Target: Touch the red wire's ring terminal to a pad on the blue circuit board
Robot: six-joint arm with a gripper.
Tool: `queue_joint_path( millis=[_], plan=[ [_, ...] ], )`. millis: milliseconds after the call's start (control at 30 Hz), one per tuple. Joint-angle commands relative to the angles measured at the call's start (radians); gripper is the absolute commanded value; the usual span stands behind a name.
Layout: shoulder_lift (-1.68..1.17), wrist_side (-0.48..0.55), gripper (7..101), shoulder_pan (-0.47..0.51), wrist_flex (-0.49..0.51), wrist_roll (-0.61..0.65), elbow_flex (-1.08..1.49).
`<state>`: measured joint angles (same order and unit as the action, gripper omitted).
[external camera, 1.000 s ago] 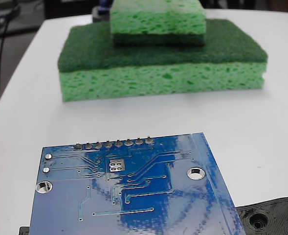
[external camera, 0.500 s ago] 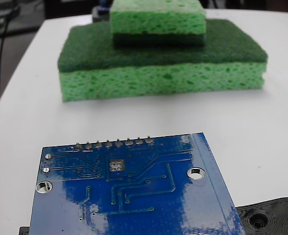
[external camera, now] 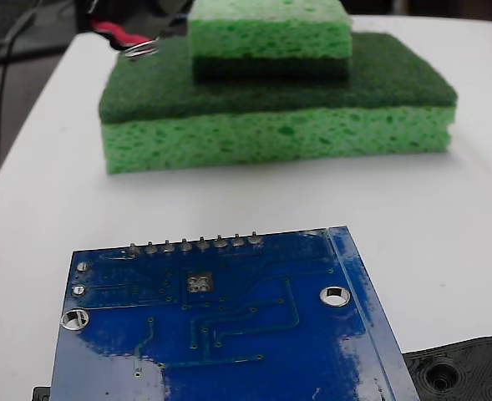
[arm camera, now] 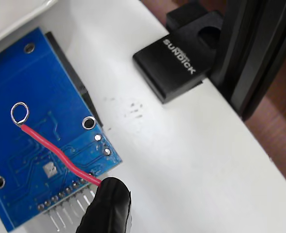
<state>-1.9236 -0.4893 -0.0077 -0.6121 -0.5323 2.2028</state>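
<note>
Wrist view, black gripper (arm camera: 106,206) at near edge, grip state unreadable, red wire (arm camera: 60,155) rising from it, ring terminal (arm camera: 20,112) over blue circuit board (arm camera: 41,87), black block (arm camera: 179,60) lettered "SUNDICK" far right, fixed view, green sponges (external camera: 275,92) beyond board.

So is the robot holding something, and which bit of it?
Yes, the red wire. Its lower end goes into a black tip at the bottom of the wrist view. The far end, with the little metal ring, hangs free over the blue board.
</note>
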Motion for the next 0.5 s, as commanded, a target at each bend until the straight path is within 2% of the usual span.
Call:
queue_joint_path(
  millis=[33, 500],
  plan=[
    [0.015, 0.006, 100.3, 0.008, -0.008, -0.015, -0.026],
    [0.118, -0.049, 100.3, -0.067, -0.12, -0.19, -0.135]
  ],
)
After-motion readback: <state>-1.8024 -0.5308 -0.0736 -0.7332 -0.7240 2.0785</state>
